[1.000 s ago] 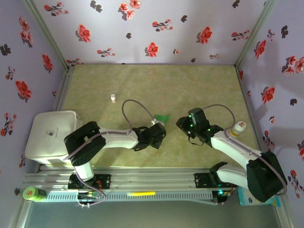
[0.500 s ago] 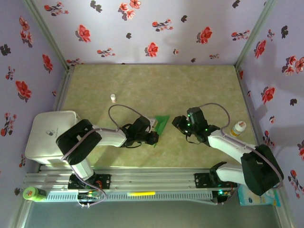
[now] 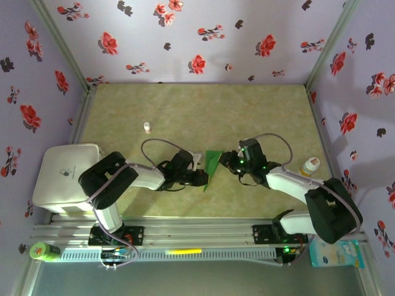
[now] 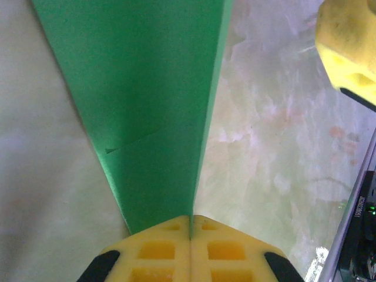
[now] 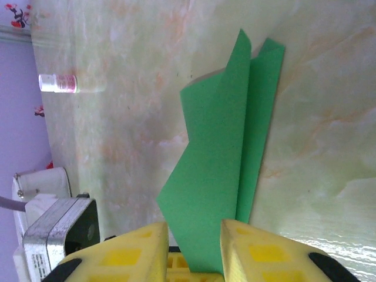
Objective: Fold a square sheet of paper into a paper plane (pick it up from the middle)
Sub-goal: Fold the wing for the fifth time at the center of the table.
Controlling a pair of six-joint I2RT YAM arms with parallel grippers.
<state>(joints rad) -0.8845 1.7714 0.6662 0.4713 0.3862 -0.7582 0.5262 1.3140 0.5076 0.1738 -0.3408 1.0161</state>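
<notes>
The green paper [image 3: 213,163], folded into a narrow creased dart shape, is held up over the table's middle between both arms. My left gripper [image 3: 202,177] is shut on its near end; in the left wrist view the paper's folded edge [image 4: 153,100] runs straight into the closed pads [image 4: 191,226]. My right gripper [image 3: 227,161] has come in from the right. Its yellow fingers [image 5: 264,252] stand apart on either side of the paper [image 5: 220,170] with gaps showing, so my right gripper [image 5: 195,247] is open around it.
A tiny white bottle [image 3: 147,127] stands at the back left [image 5: 57,83]. A white-capped orange bottle [image 3: 310,165] sits by the right wall. A white box [image 3: 65,176] lies at the left edge, with a green bottle [image 3: 42,250] near the front rail.
The right gripper has moved left to straddle the paper, its jaws narrowing. The left gripper has shifted slightly and turned the paper, still holding it.
</notes>
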